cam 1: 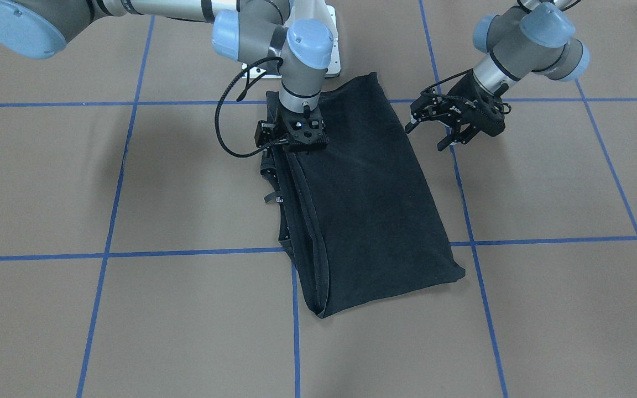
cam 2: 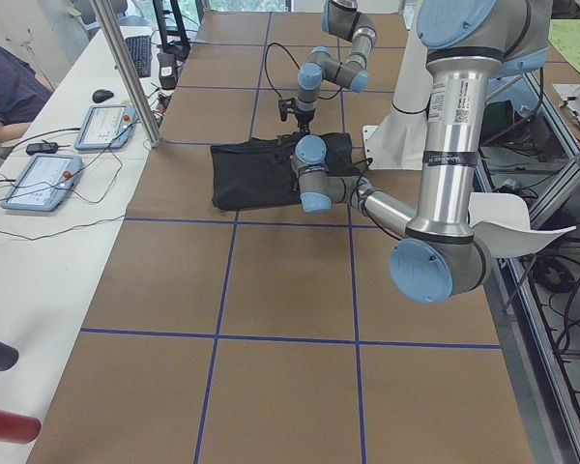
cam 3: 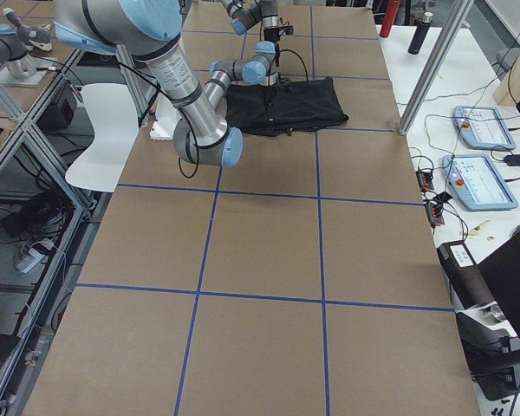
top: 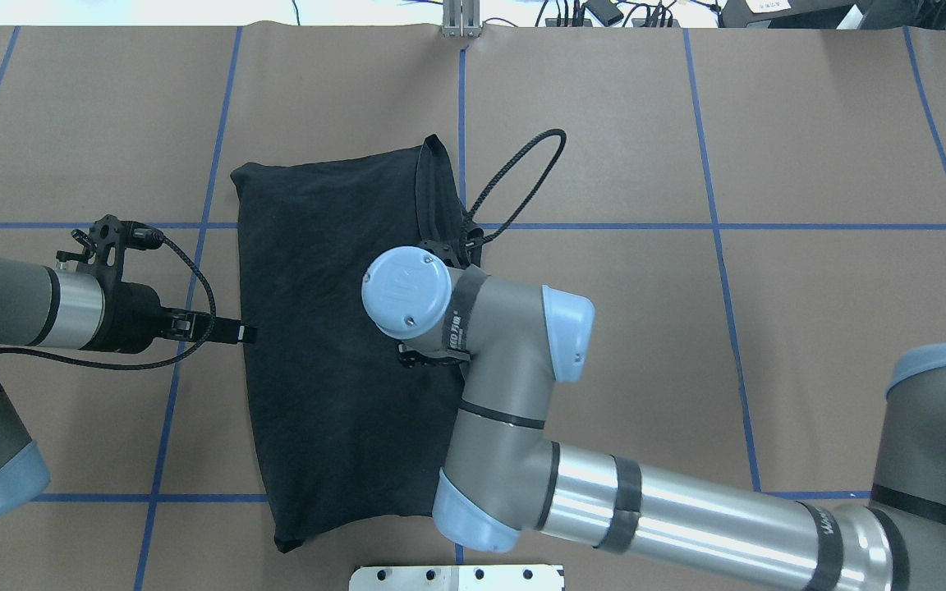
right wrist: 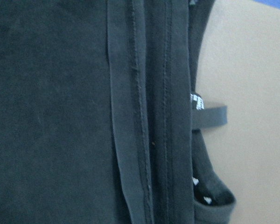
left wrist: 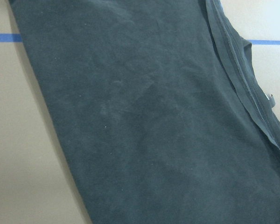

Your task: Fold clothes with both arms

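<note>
The clothes, one black T-shirt (cam 1: 363, 193), lie folded into a long rectangle on the brown table, with hems and sleeve stacked along one long edge (right wrist: 144, 116). My right gripper (cam 1: 293, 145) points straight down onto that layered edge near the robot's end; its fingers are hidden under its body, so I cannot tell their state. My left gripper (cam 1: 423, 138) hovers open and empty just off the opposite long edge, which shows in the overhead view as the shirt (top: 333, 345) with the left gripper (top: 235, 333) at its side. The left wrist view shows mostly smooth cloth (left wrist: 144, 130), with a stitched hem on the right and some table beside it.
The white bolted pedestal base (top: 456, 577) stands just behind the shirt. Blue tape lines (cam 1: 186, 253) grid the brown table. A side bench holds control tablets (cam 2: 39, 179) and a metal post (cam 2: 126, 68), with a seated person (cam 2: 5, 87) at its far end.
</note>
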